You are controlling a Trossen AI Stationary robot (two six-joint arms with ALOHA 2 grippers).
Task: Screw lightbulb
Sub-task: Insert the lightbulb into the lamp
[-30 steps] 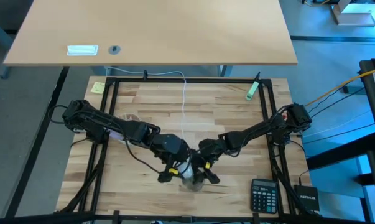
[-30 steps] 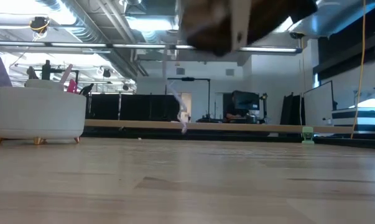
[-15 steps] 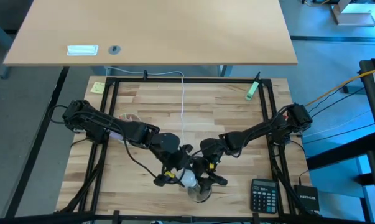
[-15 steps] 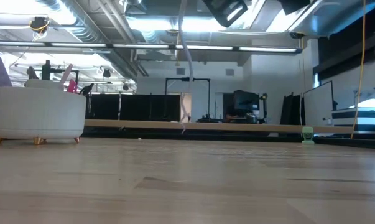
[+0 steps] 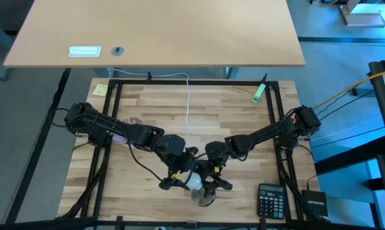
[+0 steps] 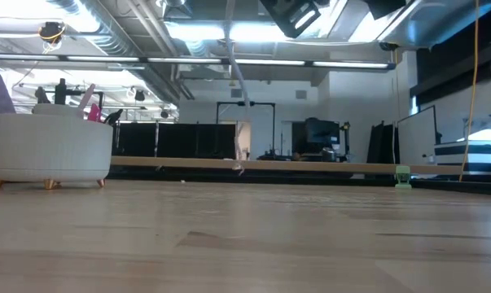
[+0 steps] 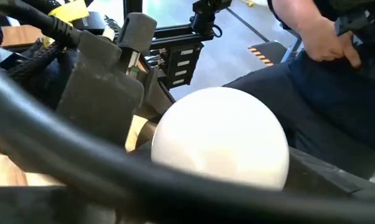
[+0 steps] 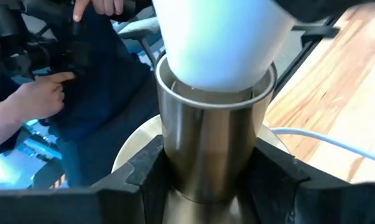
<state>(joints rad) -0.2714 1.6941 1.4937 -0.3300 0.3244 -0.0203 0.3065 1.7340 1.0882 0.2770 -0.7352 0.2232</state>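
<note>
The white frosted lightbulb (image 5: pixel 193 183) stands with its narrow end in the mouth of the silvery socket (image 8: pixel 212 149), near the table's front middle. It shows in the middle of the left wrist view (image 7: pixel 221 140). My left gripper (image 5: pixel 181 177) is opening around the bulb, and my right gripper (image 5: pixel 212 181) is shut on the socket. The socket's round base disc (image 5: pixel 205 197) shows below them. Its thin white cord (image 5: pixel 189 102) runs to the far edge and hangs from above in the low view (image 6: pixel 233 73). Bulb and socket are lifted off the table. My left gripper is opening around the bulb's round glass part (image 7: pixel 175 155), coming from the table's left. Its own fingers and a cable hide the place of contact. The bulb is clear of the table, its narrow end (image 8: pixel 215 78) in the socket's mouth. My right gripper pinches the socket's metal barrel (image 8: pixel 206 168) between its two fingers (image 8: pixel 143 171), one on each side, just above the base disc (image 8: pixel 134 149). It comes from the table's right. The socket is lifted clear, its open mouth toward the bulb.
A black calculator (image 5: pixel 271 201) lies at the front right. A green object (image 5: pixel 259 94) and a yellow note (image 5: pixel 101 89) lie at the far corners. A white tub (image 6: pixel 50 150) stands at the left. A person (image 7: pixel 324 68) sits beyond the front edge.
Both grippers have gone together toward the table's near edge and up, carrying the bulb and the socket. In the low view the dark mass has risen almost out of the top. Over the last half second they have kept nearly still.
</note>
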